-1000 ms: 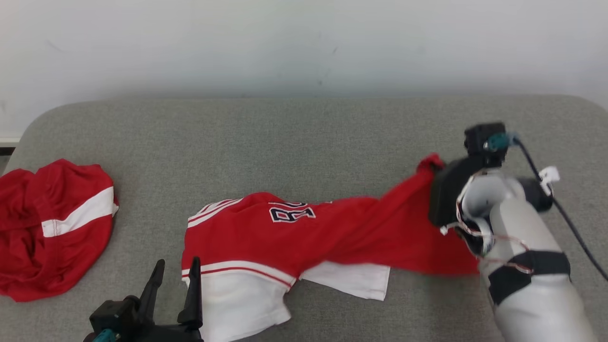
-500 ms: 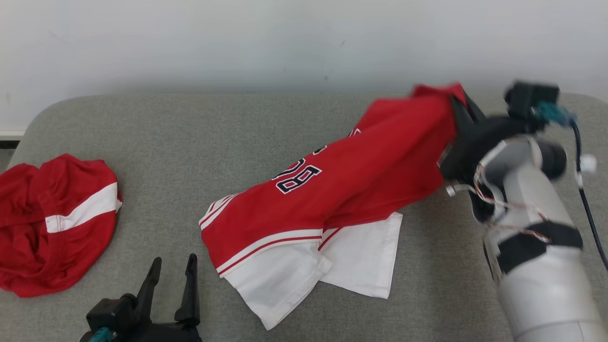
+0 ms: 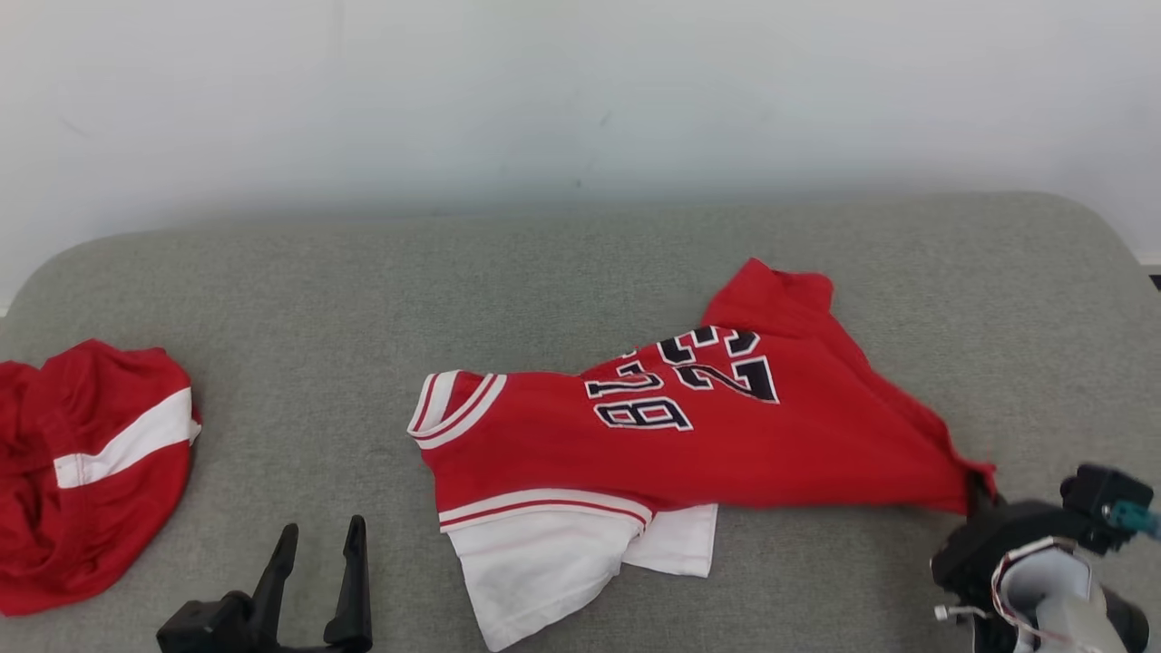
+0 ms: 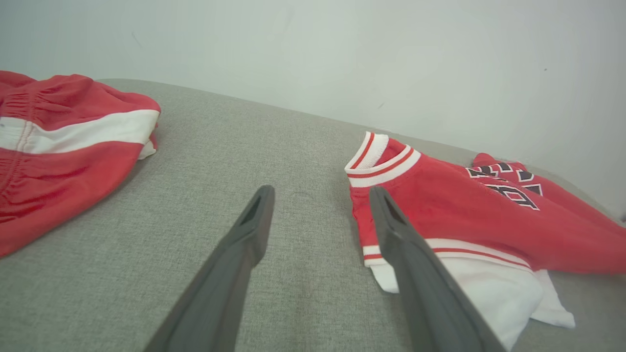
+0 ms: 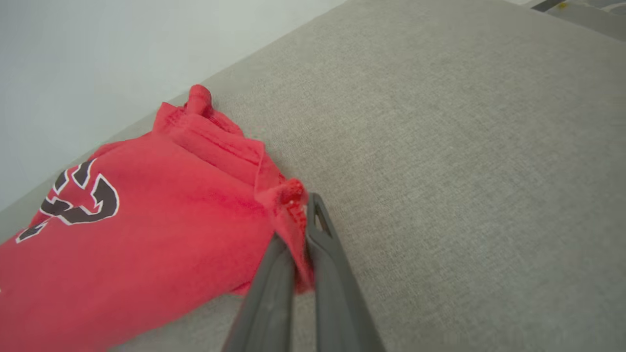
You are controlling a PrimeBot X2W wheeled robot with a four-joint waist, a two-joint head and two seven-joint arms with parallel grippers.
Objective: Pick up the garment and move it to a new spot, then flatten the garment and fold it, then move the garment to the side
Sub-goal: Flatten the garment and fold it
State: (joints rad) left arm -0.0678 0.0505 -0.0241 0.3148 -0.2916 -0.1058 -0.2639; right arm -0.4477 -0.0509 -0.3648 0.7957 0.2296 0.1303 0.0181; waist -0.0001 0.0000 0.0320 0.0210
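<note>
The garment (image 3: 689, 435), a red jersey with white sleeves and dark numbers, lies stretched across the middle of the grey cushioned surface (image 3: 363, 290). My right gripper (image 3: 978, 490) sits low at the front right, shut on the jersey's red corner. In the right wrist view the gripper (image 5: 299, 215) pinches a bunched red edge of the garment (image 5: 146, 220). My left gripper (image 3: 317, 544) rests at the front left, open and holding nothing. In the left wrist view this gripper (image 4: 320, 195) points just left of the garment's (image 4: 464, 215) striped collar.
A second red piece of clothing with a white stripe (image 3: 91, 472) lies crumpled at the left edge, also seen in the left wrist view (image 4: 63, 146). A pale wall (image 3: 580, 91) stands behind the surface. Bare grey cushion (image 5: 464, 146) stretches right of the jersey.
My right gripper lifted the jersey's corner up toward the back, then drew it down to the front right, laying the jersey out. The head camera shifted. The left gripper stayed open.
</note>
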